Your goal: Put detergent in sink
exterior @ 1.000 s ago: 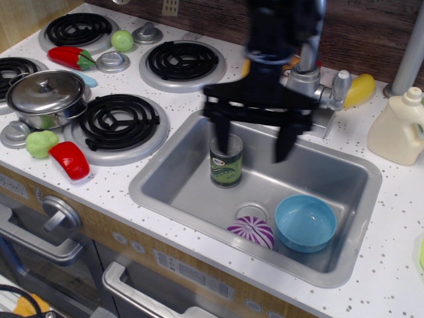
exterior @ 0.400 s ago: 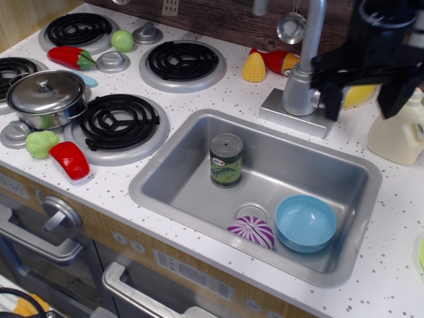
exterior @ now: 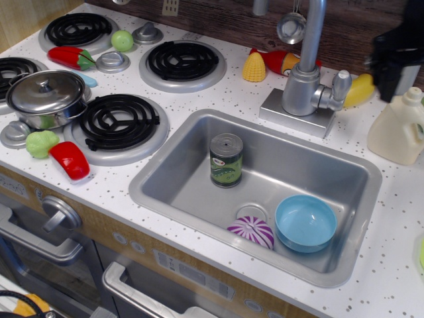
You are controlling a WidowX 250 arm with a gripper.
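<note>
The detergent [exterior: 398,130], a cream-white jug with a small white cap, stands upright on the counter at the far right, outside the sink [exterior: 199,132]. My black gripper [exterior: 416,78] hangs just above and behind the jug's cap, partly cut off by the right edge. One finger [exterior: 384,78] shows to the left of the cap and the other is out of frame. The jaws stand wide apart and hold nothing. The steel sink basin lies left of and in front of the jug.
In the sink stand a green-labelled can [exterior: 226,159], a light-blue bowl [exterior: 305,223] and a purple striped toy [exterior: 251,231]. The faucet [exterior: 305,73] rises behind the sink. A yellow toy [exterior: 358,91], a corn toy [exterior: 254,67], burners and a lidded pot [exterior: 45,97] fill the counter.
My gripper has swung from over the can in the sink up and to the right, past the faucet, to above the detergent jug. Nothing else moved.
</note>
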